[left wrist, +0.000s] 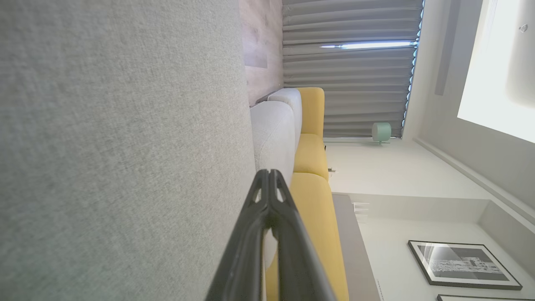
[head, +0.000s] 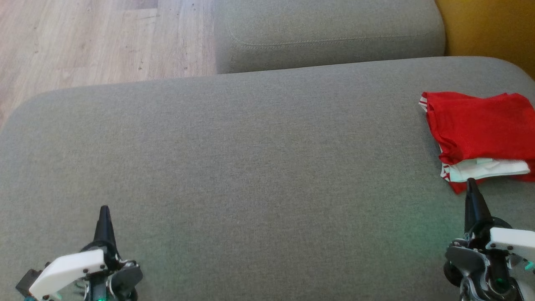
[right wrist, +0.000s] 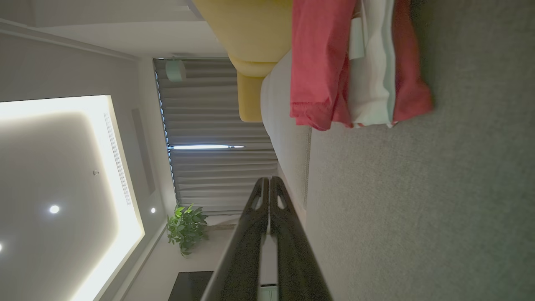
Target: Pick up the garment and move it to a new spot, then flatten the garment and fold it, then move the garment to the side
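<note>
The left end effector (head: 104, 210) sits low over the grey sofa cushion (head: 250, 159), fingers pressed together and empty. Far right, the folded red garment (head: 476, 121) lies on the cushion, with the right end effector (head: 471, 182), likewise pressed together and empty, near its front edge.

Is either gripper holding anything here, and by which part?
Nothing. Left gripper and right gripper are shut, empty; the garment lies free on the sofa.
</note>
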